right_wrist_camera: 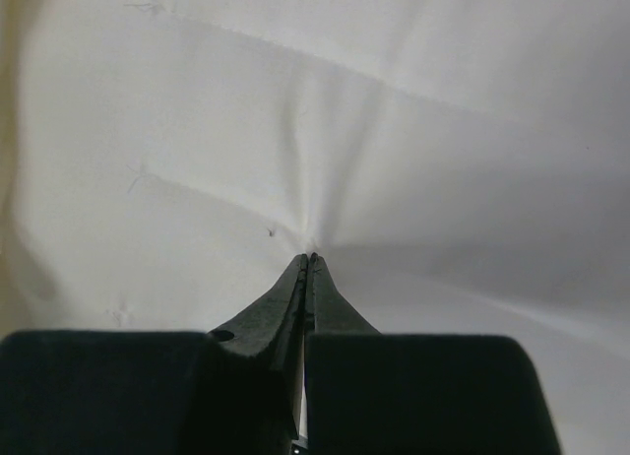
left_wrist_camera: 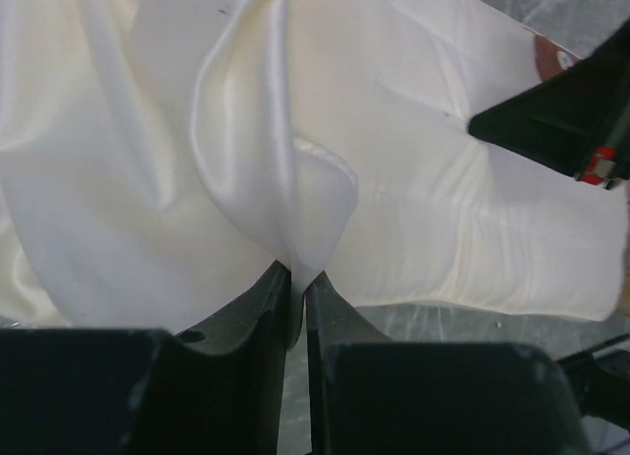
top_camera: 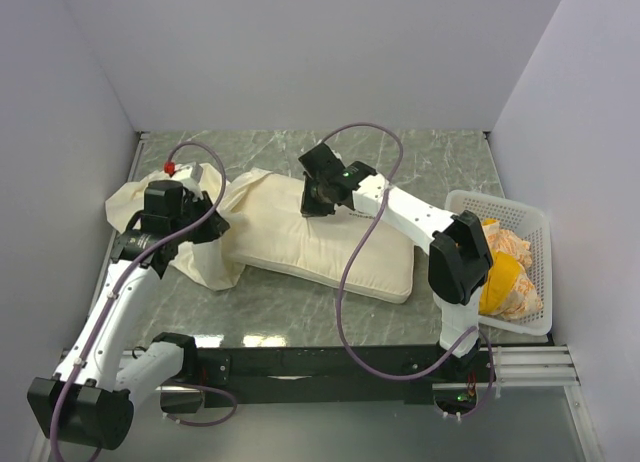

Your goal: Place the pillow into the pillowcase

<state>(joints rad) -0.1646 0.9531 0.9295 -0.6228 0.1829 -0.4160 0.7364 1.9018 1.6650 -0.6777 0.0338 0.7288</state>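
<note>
The pillow (top_camera: 330,252) lies slanted across the middle of the table, cream side up, some dark print showing. Its left end meets the limp cream pillowcase (top_camera: 200,267), which is bunched up at the left. My left gripper (top_camera: 212,227) is at that bunched cloth. In the left wrist view its jaws (left_wrist_camera: 297,273) stand a sliver apart with a fold of the pillowcase (left_wrist_camera: 148,179) pinched between them. The pillow (left_wrist_camera: 472,238) lies beyond. My right gripper (top_camera: 312,204) is on the pillow's top. It is shut (right_wrist_camera: 312,258), and the pillow's fabric (right_wrist_camera: 394,130) puckers at its tips.
A white basket (top_camera: 530,217) holding orange and cream bundles (top_camera: 505,272) stands at the right edge, beside the right arm's elbow. A small red cable plug sits on the left arm's wrist. Grey walls close in the green marble table (top_camera: 440,172) on three sides.
</note>
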